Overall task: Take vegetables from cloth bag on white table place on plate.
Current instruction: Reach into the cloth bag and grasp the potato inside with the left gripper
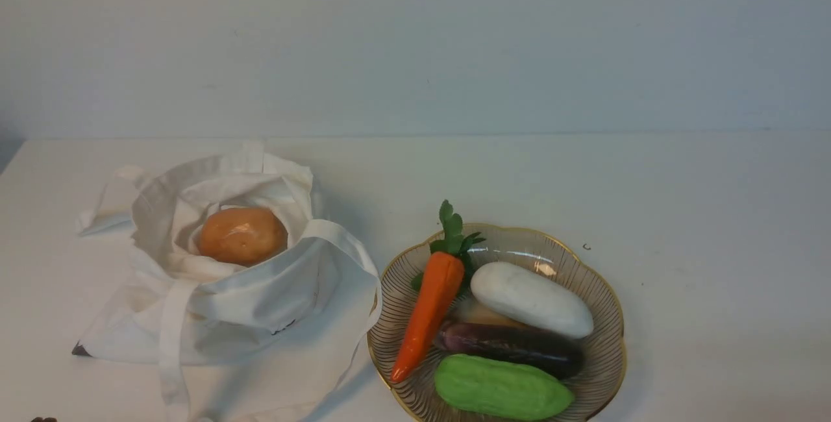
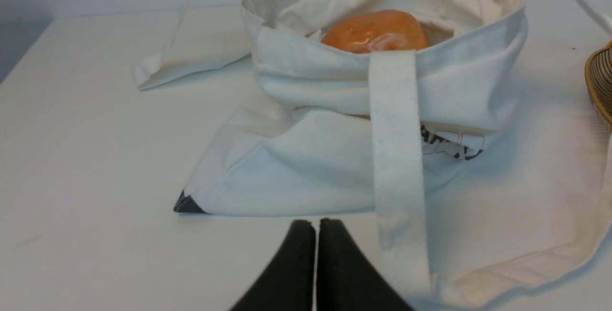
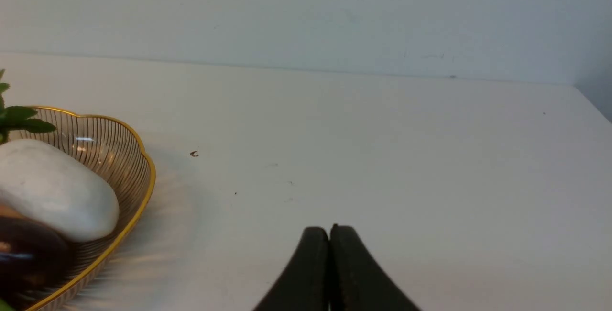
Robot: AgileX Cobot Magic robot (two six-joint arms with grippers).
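The orange-brown potato [image 1: 242,235] lies in the open mouth of the off-white cloth bag [image 1: 260,298] on the left of the white table [image 1: 682,201]. It also shows in the left wrist view [image 2: 375,32] inside the bag [image 2: 311,158]. The gold-rimmed glass plate [image 1: 600,292] sits to the bag's right and holds several vegetables. My left gripper [image 2: 316,225] is shut and empty, low over the table just short of the bag's near edge. My right gripper [image 3: 329,230] is shut and empty over bare table, to the right of the plate [image 3: 138,191].
On the plate lie a carrot [image 1: 432,305], a white oval vegetable [image 1: 531,298], a dark purple eggplant [image 1: 513,346] and a green vegetable [image 1: 501,388]. A bag strap [image 2: 399,182] runs toward my left gripper. A wall stands behind the table.
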